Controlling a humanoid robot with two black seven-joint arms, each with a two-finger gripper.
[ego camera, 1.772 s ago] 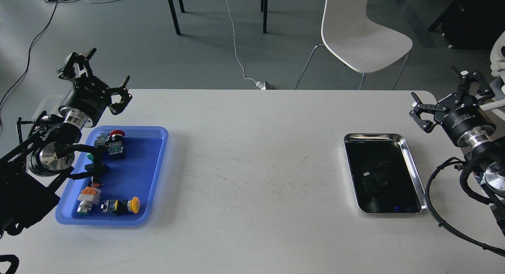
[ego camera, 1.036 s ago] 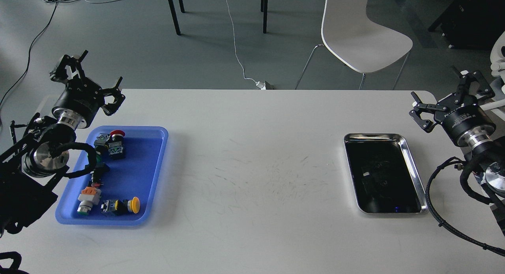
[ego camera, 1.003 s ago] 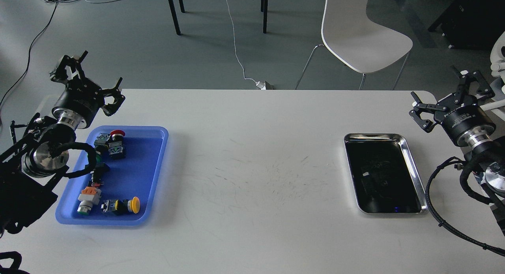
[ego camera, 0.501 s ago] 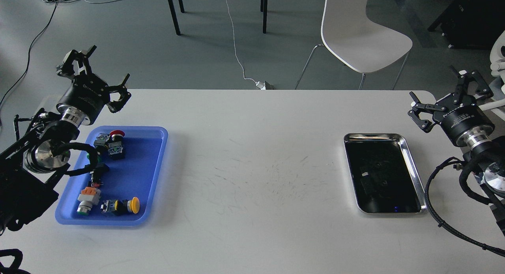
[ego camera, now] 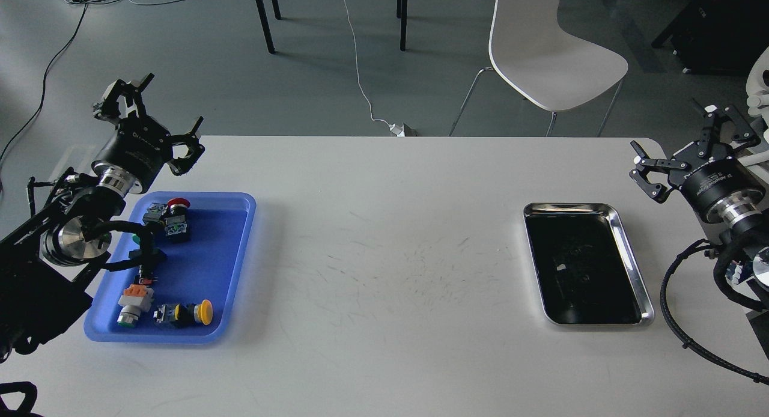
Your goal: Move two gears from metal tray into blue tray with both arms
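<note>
The metal tray (ego camera: 568, 207) lies on the right of the white table. Its dark mirror-like bottom shows only faint shapes and a small pale speck, so I cannot make out the gears there. The blue tray (ego camera: 207, 249) lies at the left and holds several push-button switches; no gear shows in it. My left gripper (ego camera: 157, 113) is open and empty, raised above the table just beyond the blue tray's far left corner. My right gripper (ego camera: 691, 151) is open and empty, raised to the right of the metal tray's far end.
Push buttons in the blue tray include a red-capped one (ego camera: 178, 203), a yellow-capped one (ego camera: 205, 312) and an orange-and-grey one (ego camera: 134, 300). A white chair (ego camera: 550, 56) stands beyond the table's far edge. Black cables hang from both arms beside the trays.
</note>
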